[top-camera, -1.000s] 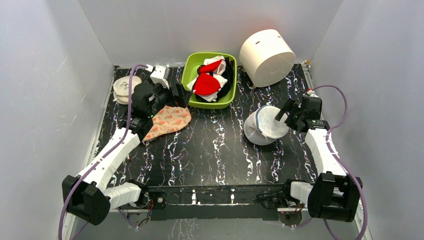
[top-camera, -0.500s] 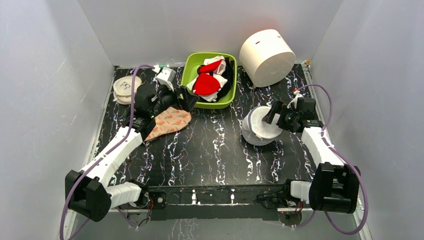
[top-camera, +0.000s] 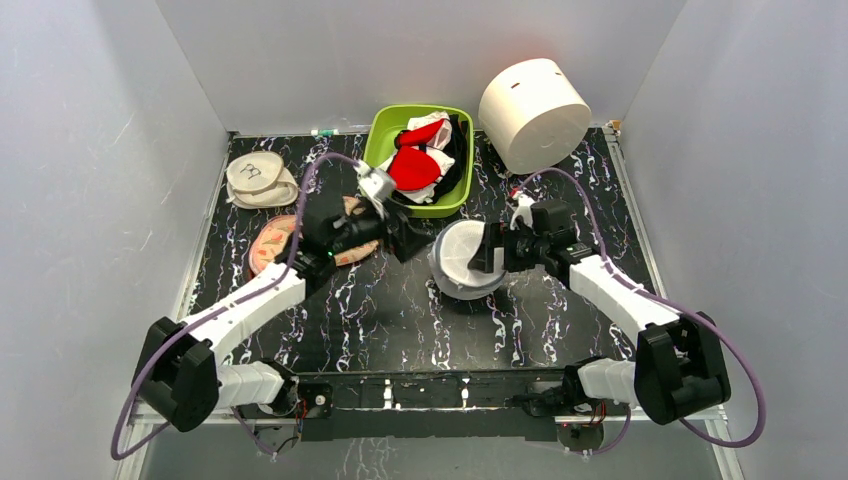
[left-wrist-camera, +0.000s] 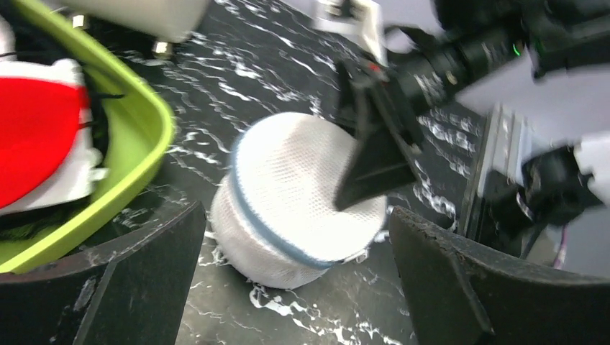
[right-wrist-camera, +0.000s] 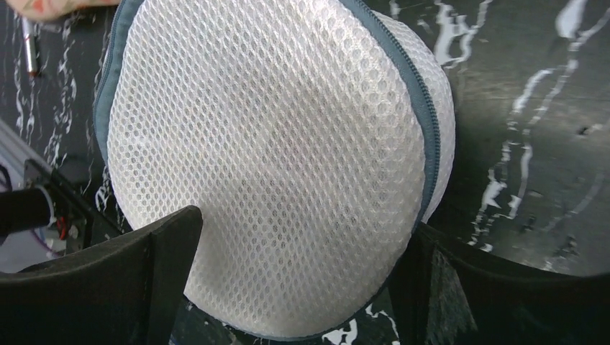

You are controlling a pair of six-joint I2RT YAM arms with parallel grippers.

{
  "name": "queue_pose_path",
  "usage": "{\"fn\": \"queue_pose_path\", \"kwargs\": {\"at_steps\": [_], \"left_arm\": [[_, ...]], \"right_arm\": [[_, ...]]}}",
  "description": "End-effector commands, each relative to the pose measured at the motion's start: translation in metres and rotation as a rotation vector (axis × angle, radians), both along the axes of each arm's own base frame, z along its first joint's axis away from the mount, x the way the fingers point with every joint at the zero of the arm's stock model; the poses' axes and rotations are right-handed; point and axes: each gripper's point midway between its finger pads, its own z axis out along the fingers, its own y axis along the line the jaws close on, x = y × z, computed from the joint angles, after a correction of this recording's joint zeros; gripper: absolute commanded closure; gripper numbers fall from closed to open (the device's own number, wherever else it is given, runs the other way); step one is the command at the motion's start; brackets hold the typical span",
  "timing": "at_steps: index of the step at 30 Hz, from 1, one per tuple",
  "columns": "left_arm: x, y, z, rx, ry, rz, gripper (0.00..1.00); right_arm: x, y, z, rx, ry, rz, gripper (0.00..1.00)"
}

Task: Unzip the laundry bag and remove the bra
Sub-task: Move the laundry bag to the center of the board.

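Right gripper (right-wrist-camera: pixel 298 219) spread wide, with the laundry bag (right-wrist-camera: pixel 273 144) filling the gap between its two fingers (right-wrist-camera: pixel 144 287). One finger lies over the face of the lid, and the bag is not held across its width. The round white mesh lid faces the right wrist camera, and the grey-blue zip rim (right-wrist-camera: pixel 426 129) looks zipped along the stretch in view. What is inside cannot be made out through the mesh. The bag is tilted, its lower edge resting on the black marbled worktop (top-camera: pixel 400 310). Seen from the left wrist, one right finger crosses the near side of the lid. The left gripper (left-wrist-camera: pixel 296 210) is also wide open, with nothing between its fingers. It points at the bag, which lies just ahead of it and apart from both its fingers. Beyond the left gripper, towards the back of the worktop, stands a green basin (left-wrist-camera: pixel 155 136) holding a red-and-white garment (left-wrist-camera: pixel 36 129) and dark cloth. Behind the left gripper, partly under its arm, lies a peach floral pouch (top-camera: pixel 270 240). Beyond the right gripper, well apart from it at the far side of the worktop, stands a large white cylinder (top-camera: pixel 533 100).
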Motion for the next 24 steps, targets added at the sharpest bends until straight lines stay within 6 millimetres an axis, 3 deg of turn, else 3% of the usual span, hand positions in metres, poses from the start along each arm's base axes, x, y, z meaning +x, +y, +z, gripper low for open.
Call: {"fn": "queue_pose_path", "kwargs": {"at_steps": [1, 5, 8, 15, 19, 24], "left_arm": [[-0.052, -0.035, 0.004, 0.109, -0.277, -0.172, 0.02], [-0.096, -0.046, -0.014, 0.291, -0.493, -0.294, 0.05], [-0.115, -0.045, -0.029, 0.402, -0.549, -0.372, 0.05], [-0.107, -0.031, -0.06, 0.621, -0.611, -0.442, 0.03], [-0.092, -0.02, -0.083, 0.793, -0.637, -0.465, 0.25], [-0.092, -0.018, -0.09, 0.747, -0.75, -0.397, 0.2]], "right_arm": [[-0.002, 0.028, 0.019, 0.054, -0.064, 0.111, 0.1], [-0.02, 0.044, 0.018, 0.069, -0.037, 0.217, 0.13], [-0.03, 0.052, 0.018, 0.068, -0.029, 0.281, 0.13], [-0.029, 0.062, 0.019, 0.079, -0.033, 0.298, 0.12], [-0.023, 0.071, 0.021, 0.065, -0.027, 0.311, 0.12], [-0.021, 0.077, 0.022, 0.066, -0.021, 0.316, 0.12]]}}
